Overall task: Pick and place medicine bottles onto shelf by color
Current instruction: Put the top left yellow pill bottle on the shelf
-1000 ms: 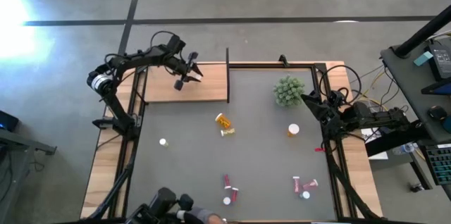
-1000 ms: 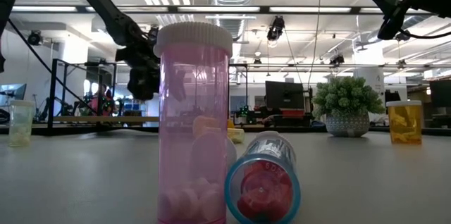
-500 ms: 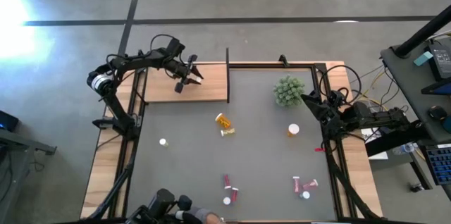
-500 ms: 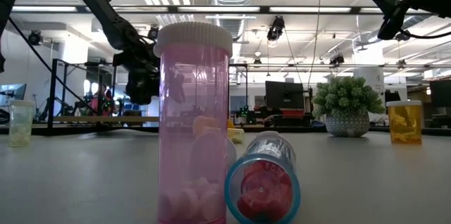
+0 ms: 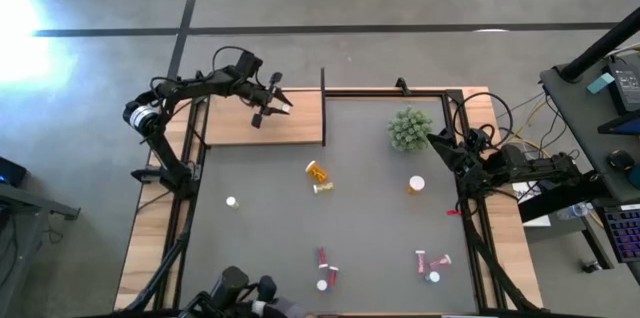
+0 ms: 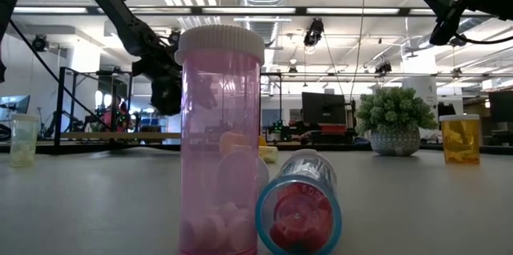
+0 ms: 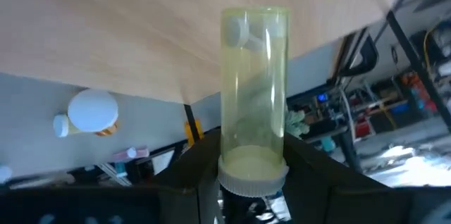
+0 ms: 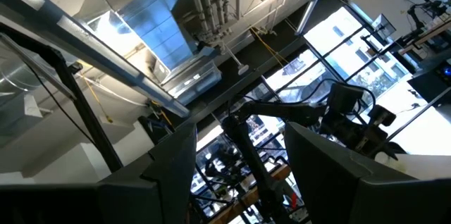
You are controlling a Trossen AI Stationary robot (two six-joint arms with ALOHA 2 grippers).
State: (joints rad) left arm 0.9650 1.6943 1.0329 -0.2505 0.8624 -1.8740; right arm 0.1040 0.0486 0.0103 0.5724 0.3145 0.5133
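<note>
My left gripper [image 5: 270,105] hangs over the light-wood shelf [image 5: 300,128] at the table's far left, shut on a yellowish bottle [image 7: 254,90]. My right gripper [image 5: 440,142] waits at the table's right edge, open, pointing up at the ceiling [image 8: 239,175]. Other medicine bottles are spread on the grey mat: orange ones [image 5: 316,171] [image 5: 416,185], a white one [image 5: 232,202] and pink-red ones [image 5: 327,270] [image 5: 431,263]. In the low view a pink bottle [image 6: 220,139] stands upright on its base and a red one [image 6: 299,207] lies on its side beside it. My left gripper pinches the yellowish bottle's capped end [image 7: 252,169] between its two fingers [image 7: 197,175]. The bottle sticks straight out ahead along the fingers, with its bottom end [image 7: 255,18] farthest from them. The fingers slant down toward the shelf, and the bottle is lifted over the board.
A small green plant [image 5: 410,128] stands at the mat's far right. The shelf's thin black post [image 5: 323,103] rises at the board's right end. A yellowish bottle [image 6: 23,139] stands far left in the low view. An orange bottle and a small yellowish one lie near the mat's middle [image 5: 270,228].
My left gripper has stayed over the shelf but has tipped and rolled a little at the wrist, and the yellowish bottle has turned with it. It stays shut on the bottle.
</note>
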